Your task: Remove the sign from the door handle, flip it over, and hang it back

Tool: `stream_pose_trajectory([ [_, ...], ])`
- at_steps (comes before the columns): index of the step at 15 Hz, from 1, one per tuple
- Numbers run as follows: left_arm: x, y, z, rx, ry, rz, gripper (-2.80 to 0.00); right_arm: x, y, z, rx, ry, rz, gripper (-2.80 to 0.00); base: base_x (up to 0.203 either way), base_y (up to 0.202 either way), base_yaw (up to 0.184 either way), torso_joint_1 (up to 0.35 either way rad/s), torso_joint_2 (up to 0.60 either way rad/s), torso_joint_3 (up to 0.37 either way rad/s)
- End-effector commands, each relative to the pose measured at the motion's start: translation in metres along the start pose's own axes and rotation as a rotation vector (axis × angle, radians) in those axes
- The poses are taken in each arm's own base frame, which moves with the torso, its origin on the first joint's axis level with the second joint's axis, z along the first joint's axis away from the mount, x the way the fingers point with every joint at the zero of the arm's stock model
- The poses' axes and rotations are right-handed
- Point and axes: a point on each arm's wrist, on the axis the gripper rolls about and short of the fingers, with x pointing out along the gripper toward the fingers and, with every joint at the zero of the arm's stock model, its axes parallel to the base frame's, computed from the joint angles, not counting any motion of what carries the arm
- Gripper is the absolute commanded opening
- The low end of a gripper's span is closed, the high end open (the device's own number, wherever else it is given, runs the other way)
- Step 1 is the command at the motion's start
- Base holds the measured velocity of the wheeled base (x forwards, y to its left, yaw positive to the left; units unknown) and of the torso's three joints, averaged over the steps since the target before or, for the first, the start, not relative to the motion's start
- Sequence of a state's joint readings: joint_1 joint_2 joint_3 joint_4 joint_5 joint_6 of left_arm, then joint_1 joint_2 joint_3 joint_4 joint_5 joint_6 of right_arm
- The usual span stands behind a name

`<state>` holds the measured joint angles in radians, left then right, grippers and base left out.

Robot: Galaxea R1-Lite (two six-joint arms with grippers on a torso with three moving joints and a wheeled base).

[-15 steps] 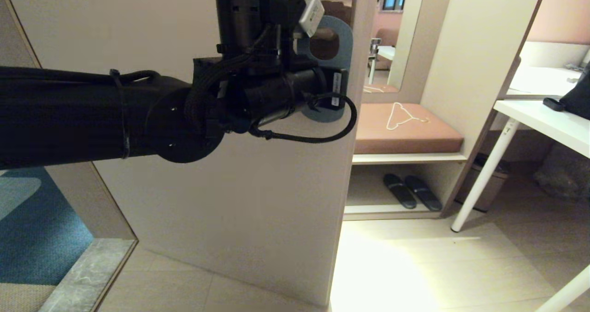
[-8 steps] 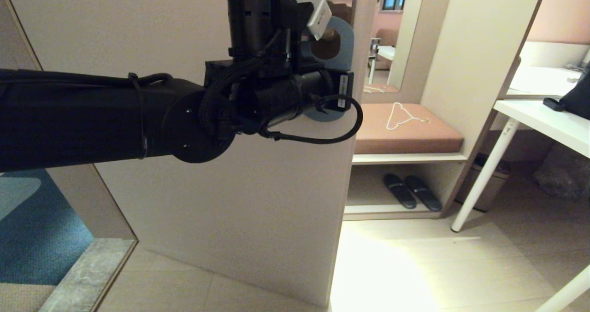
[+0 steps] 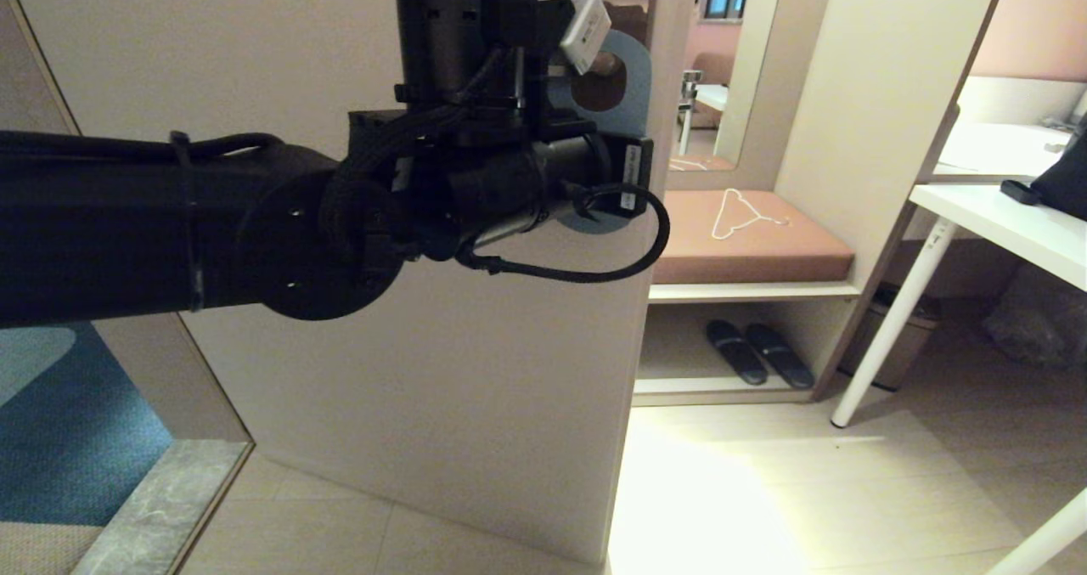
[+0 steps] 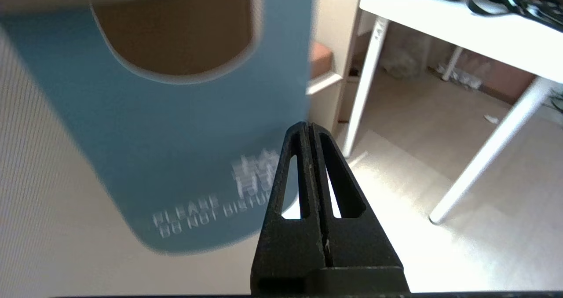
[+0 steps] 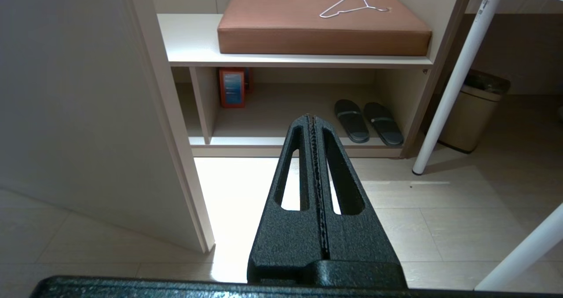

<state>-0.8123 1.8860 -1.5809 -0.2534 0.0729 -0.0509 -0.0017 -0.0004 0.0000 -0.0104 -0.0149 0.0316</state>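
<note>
The sign (image 3: pixel 635 99) hangs at the door's right edge, slate-blue side out. In the left wrist view the sign (image 4: pixel 176 126) reads "Please do not disturb" and is blurred. Brown metal of the door handle (image 3: pixel 603 70) shows through its hole; the rest of the handle is hidden behind my left wrist (image 3: pixel 475 133). My left gripper (image 4: pixel 308 124) is shut, its tip in front of the sign's right edge, and nothing shows between its fingers. My right gripper (image 5: pixel 311 117) is shut and empty, low, pointing level.
The pale door (image 3: pixel 382 346) fills the left and middle. To the right stands an open shelf unit with a brown cushion (image 3: pixel 747 235), a wire hanger (image 3: pixel 743 210) and slippers (image 3: pixel 756 350). A white table (image 3: pixel 1002 218) is at far right.
My left arm moved right toward the sign half a second ago, then drew back left and slightly up. The sign stays on the handle.
</note>
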Motion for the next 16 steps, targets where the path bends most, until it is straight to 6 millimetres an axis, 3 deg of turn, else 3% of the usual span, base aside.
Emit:
stream_pose_trajectory([
  [1,-0.029,-0.001,0.013,-0.002,-0.025,-0.004,-2.8,0.0,0.0,0.0,0.001,0.0,0.0,-2.8,0.0,0.0,0.0,0.0,0.0,0.0],
  [6,-0.107,0.01,0.011,-0.002,-0.01,0.051,-2.8,0.0,0.0,0.0,0.001,0.0,0.0,-2.8,0.0,0.0,0.0,0.0,0.0,0.0],
  [10,-0.17,0.024,-0.016,0.007,0.035,0.172,-2.8,0.0,0.0,0.0,0.001,0.0,0.0,-2.8,0.0,0.0,0.0,0.0,0.0,0.0],
  [16,-0.246,0.069,-0.056,0.097,0.077,0.487,-2.8,0.0,0.0,0.0,0.001,0.0,0.0,-2.8,0.0,0.0,0.0,0.0,0.0,0.0],
])
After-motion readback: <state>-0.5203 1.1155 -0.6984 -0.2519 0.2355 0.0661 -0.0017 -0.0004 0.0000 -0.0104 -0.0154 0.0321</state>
